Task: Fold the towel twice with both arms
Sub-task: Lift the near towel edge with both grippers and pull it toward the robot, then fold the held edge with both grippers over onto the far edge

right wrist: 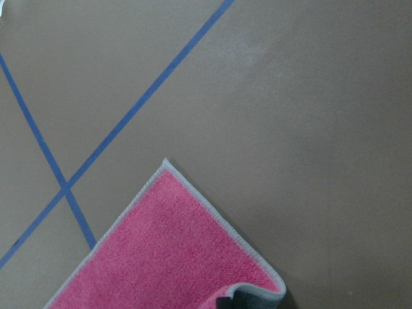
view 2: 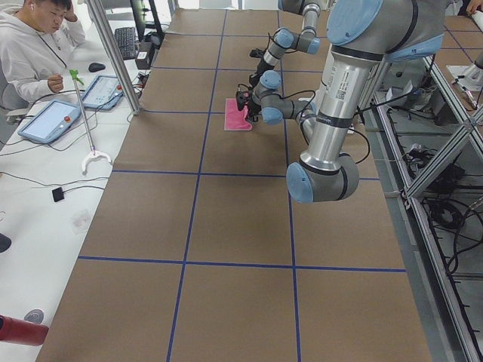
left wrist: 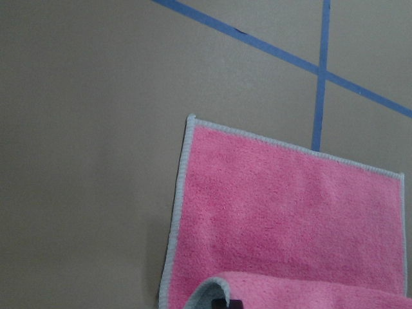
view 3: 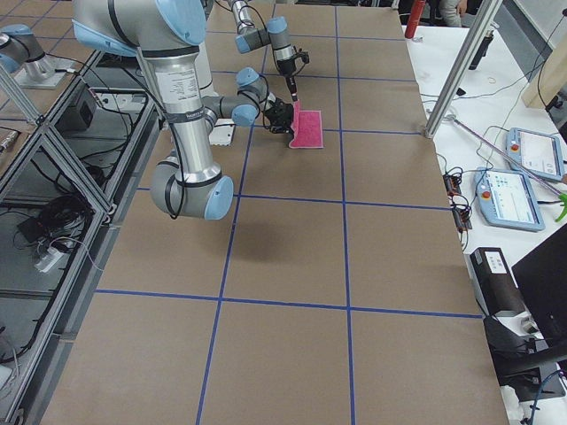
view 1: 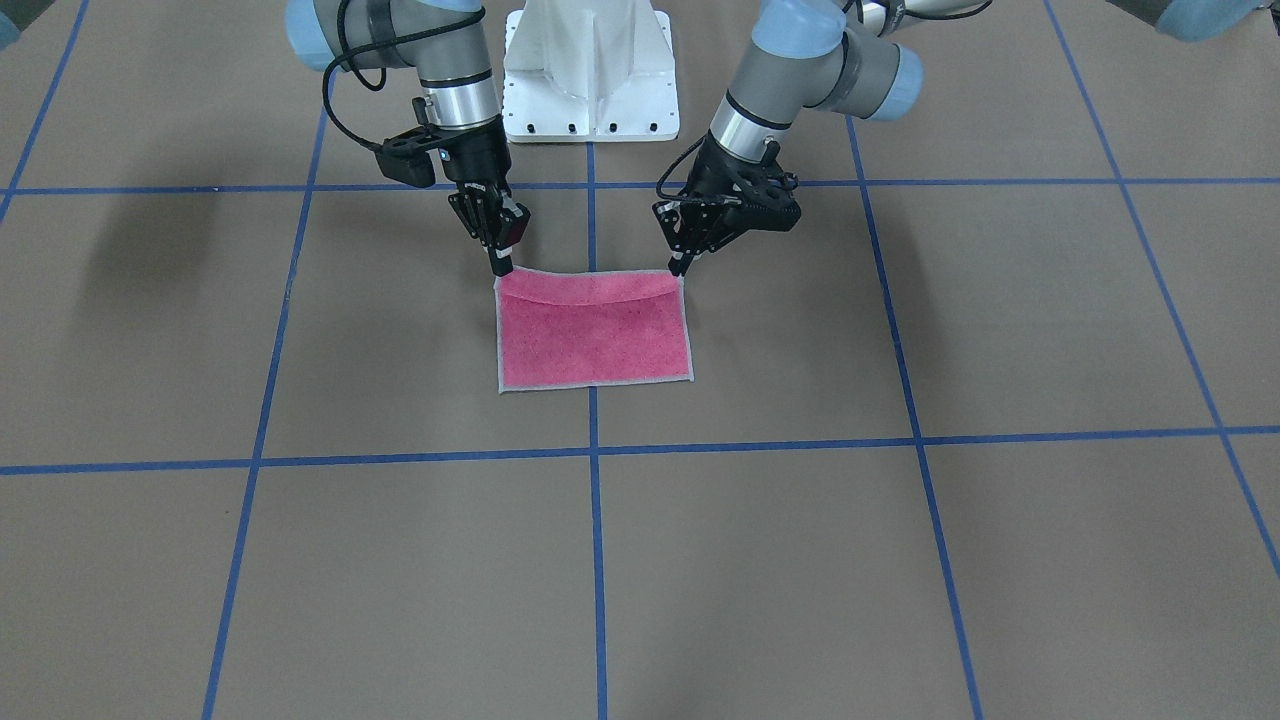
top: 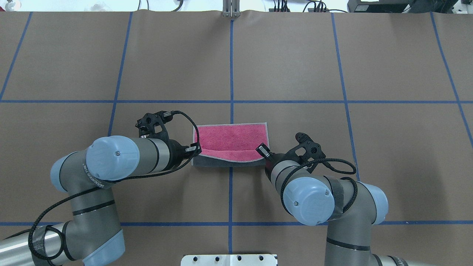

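Overhead exterior view: left gripper (top: 197, 149) and right gripper (top: 261, 149) each clamp a towel (top: 231, 136) corner facing the robot-side edge of the bench (top: 332, 59); first fold apparently barely begun, second not yet done.

Reference: overhead view, 12 o'clock pointing away from the robot.
Table (top: 295, 55): bears the towel near its middle.
Towel (top: 231, 137): lies astride the centre tape line (top: 231, 55); its 6 o'clock edge is raised off the surface.
Left gripper (top: 197, 150): at the towel's 7 o'clock corner, corner between its fingers.
Right gripper (top: 263, 150): at the 5 o'clock corner, likewise.
Pedestal (top: 229, 259): at 6 o'clock from the towel, well apart, between both arms.
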Controlling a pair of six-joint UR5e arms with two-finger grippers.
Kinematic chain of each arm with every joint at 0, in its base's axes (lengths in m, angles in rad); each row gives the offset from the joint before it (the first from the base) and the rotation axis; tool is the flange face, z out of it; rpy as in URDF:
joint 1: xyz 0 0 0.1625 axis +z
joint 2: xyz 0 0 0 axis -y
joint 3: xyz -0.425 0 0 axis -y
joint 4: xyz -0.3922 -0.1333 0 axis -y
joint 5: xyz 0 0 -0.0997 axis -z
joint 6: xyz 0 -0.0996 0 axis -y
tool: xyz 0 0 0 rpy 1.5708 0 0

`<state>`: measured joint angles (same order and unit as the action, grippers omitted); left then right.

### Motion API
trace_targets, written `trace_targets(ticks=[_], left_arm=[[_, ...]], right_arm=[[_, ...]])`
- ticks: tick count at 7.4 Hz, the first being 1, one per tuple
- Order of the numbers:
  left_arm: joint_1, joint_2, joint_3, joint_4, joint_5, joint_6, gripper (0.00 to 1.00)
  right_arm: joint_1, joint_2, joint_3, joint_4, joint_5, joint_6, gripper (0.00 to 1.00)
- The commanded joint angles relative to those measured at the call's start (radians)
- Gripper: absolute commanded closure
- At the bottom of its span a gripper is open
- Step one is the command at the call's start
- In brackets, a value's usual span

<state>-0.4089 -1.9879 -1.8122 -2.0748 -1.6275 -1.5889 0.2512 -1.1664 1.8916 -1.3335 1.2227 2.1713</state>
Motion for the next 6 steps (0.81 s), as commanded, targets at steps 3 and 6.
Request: trace_targets(ticks=[3,6], left_arm=[[-0.036,-0.063,0.066,0.024,-0.003,0.003,1.0],[-0.054,-0.065,0.079,0.024,-0.003,0.027,1.0]], right_arm=[[0.039,0.016,-0.008,0.007,0.001,-0.027,1.0],[0.06,0.048,-0.037,0.005,0.006,-0.027,1.0]])
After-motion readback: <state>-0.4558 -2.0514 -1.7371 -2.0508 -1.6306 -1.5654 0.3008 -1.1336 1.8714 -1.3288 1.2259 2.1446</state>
